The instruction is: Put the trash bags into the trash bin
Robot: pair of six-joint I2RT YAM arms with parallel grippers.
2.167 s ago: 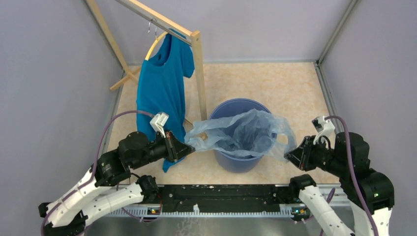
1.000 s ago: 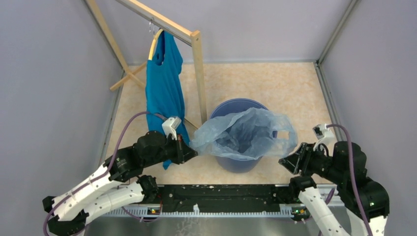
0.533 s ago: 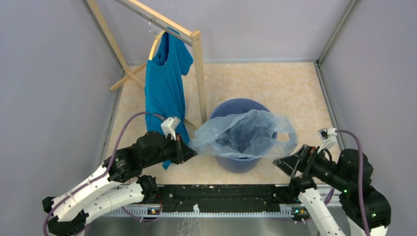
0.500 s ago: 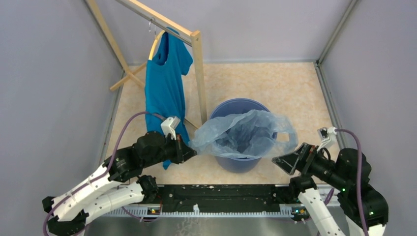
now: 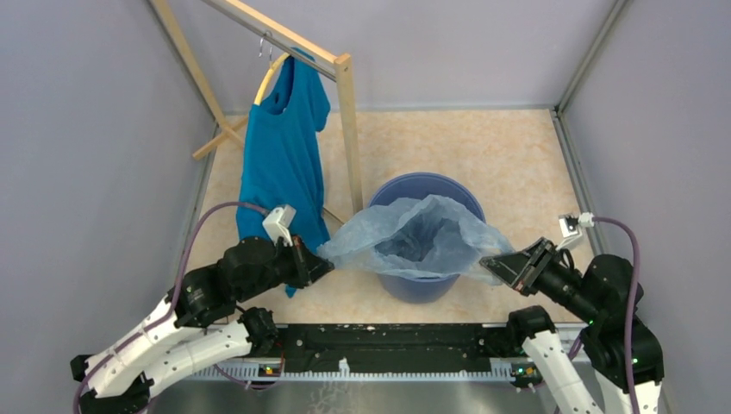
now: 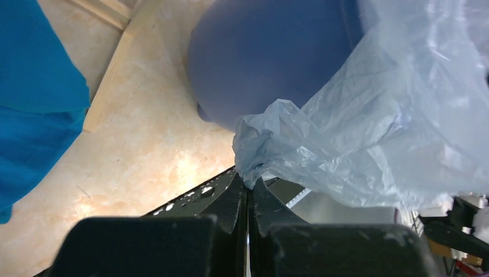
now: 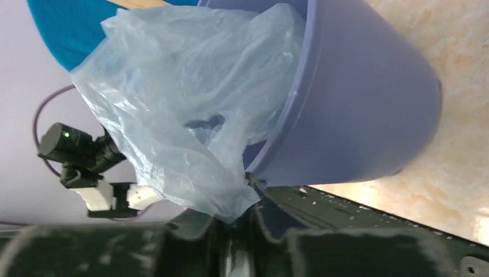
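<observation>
The trash bin (image 5: 424, 288), a round blue bucket, stands on the floor between my arms. The trash bag (image 5: 405, 240), thin pale-blue film, lies open across its mouth and sags inside. My left gripper (image 5: 320, 260) is shut on the bag's left edge, left of the bin. In the left wrist view the jaws (image 6: 249, 186) pinch a bunched corner of the bag (image 6: 357, 133) in front of the bin (image 6: 271, 57). My right gripper (image 5: 493, 266) is shut on the bag's right edge. In the right wrist view (image 7: 229, 221) the bag (image 7: 173, 98) spills over the bin's rim (image 7: 357, 115).
A teal T-shirt (image 5: 280, 164) hangs on a wooden rack (image 5: 349, 129) behind my left arm, close to the bin; it also shows in the left wrist view (image 6: 34, 86). Grey walls enclose the beige floor (image 5: 483, 155). A black rail (image 5: 388, 336) runs along the near edge.
My right gripper was open and clear of the bag; it has moved in and closed on the bag's right edge. My left arm drew back leftward, stretching the bag. The shirt swung.
</observation>
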